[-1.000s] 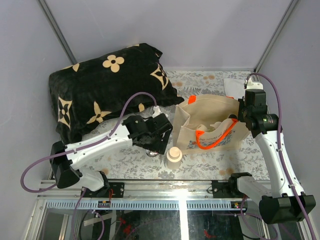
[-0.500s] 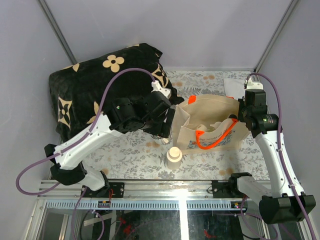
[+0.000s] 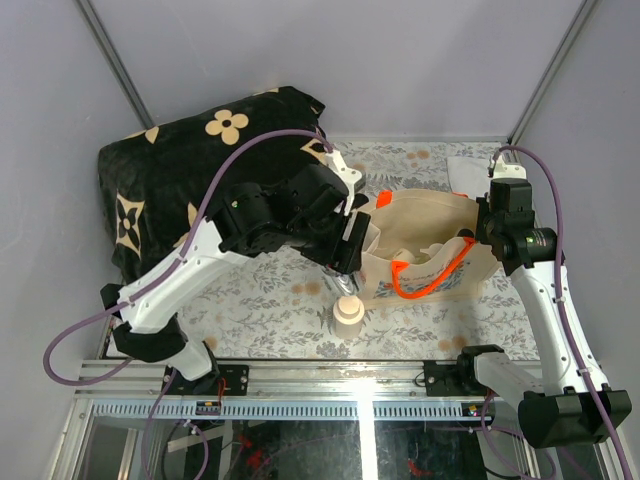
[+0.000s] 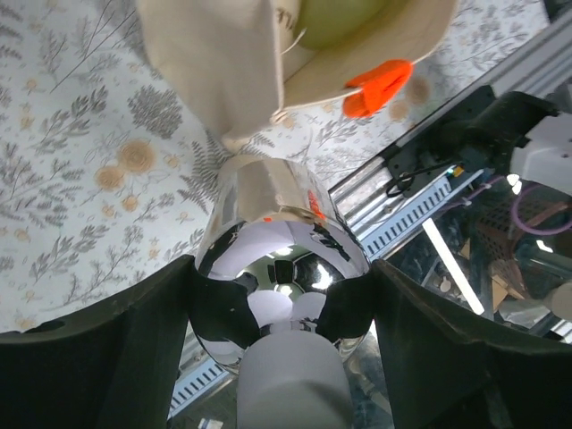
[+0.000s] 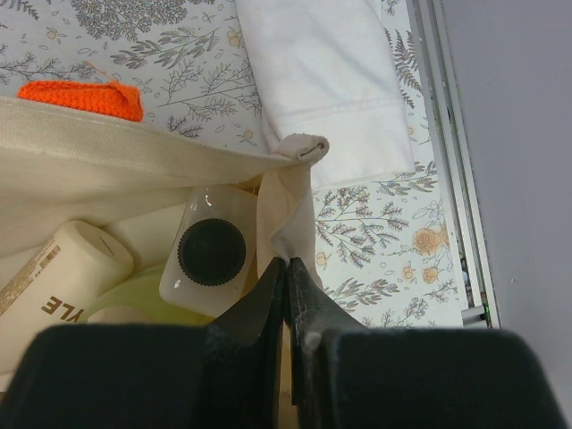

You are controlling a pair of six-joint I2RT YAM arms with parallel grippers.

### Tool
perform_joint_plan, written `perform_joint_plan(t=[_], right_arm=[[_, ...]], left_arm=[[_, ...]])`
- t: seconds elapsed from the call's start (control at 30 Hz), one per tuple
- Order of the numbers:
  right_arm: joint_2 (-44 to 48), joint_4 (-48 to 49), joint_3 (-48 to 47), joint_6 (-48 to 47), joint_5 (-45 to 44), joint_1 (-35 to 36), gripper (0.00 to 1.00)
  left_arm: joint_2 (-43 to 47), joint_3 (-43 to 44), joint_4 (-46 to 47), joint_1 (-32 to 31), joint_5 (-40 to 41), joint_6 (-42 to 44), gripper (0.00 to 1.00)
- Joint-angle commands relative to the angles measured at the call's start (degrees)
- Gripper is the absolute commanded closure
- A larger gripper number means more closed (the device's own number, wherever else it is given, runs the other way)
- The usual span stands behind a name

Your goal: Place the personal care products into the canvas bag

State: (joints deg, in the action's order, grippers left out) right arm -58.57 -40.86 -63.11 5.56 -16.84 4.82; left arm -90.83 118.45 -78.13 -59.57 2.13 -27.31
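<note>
The left hand (image 3: 345, 268) is gripping the small shiny silver round bottle (image 4: 273, 223) at the nine o'clock rim of the canvas bag (image 3: 420, 212); I'd be lifting it clear over the mouth, which the right hand (image 5: 286, 268) is pinching open at three o'clock.

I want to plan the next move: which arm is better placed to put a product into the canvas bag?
Left, probably. The left gripper holds the shiny silver round bottle beside the canvas bag; the right gripper is shut on the bag's rim.
</note>
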Motion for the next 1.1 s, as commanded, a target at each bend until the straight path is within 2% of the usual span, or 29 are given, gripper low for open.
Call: perform_joint_plan(t=[0.0, 0.4, 1.07], right_arm=[[-0.5, -4.1, 0.5, -0.1, 1.7, -0.1, 0.94], [-0.6, -4.3, 0.4, -0.1, 1.2, -0.1, 0.94], [1.5, -4.5, 1.2, -0.5, 1.7, -0.1, 0.95]], left_arm=[[-0.8, 8.2, 7.6, 0.1, -5.6, 3.6, 1.00], [-6.7, 19.4, 15.0, 0.1, -9.6, 7.7, 1.00], [-10.8, 16.7, 32.5, 2.9, -6.4, 13.2, 1.00]])
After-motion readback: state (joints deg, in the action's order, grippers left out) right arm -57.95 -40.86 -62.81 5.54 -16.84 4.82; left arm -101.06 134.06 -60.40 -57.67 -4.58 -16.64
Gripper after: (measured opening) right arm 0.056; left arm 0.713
